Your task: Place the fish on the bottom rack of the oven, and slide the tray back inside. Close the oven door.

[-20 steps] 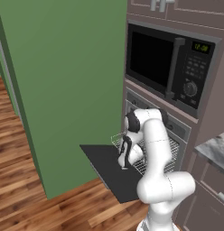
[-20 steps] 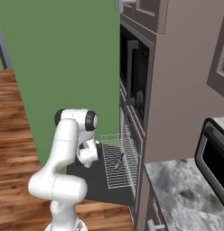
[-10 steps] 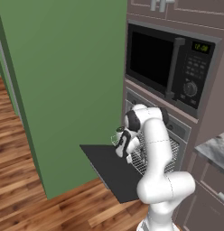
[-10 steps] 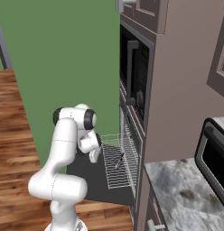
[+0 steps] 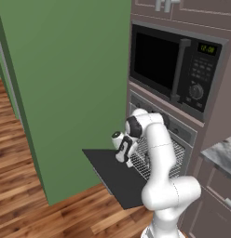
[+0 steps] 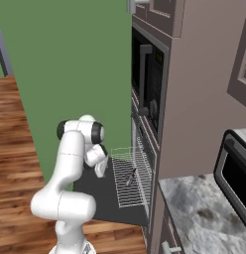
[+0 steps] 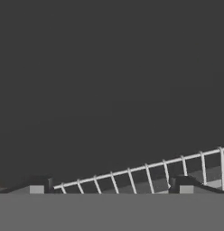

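Silver rack (image 6: 131, 176), centre frame, is pulled out over the dropped door (image 5: 118, 175) with the fish (image 6: 130, 176) on it; the gripper (image 5: 128, 160) beside it gapes wide, empty.

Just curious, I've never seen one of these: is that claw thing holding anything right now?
End effector: open and holding nothing, poised at the front edge of the pulled-out bottom rack.

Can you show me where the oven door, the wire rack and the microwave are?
oven door (image 5: 112, 176), left base view, its flat black panel.
wire rack (image 6: 126, 191), right base view, the grid's bars.
microwave (image 5: 157, 62), left base view, its dark window.
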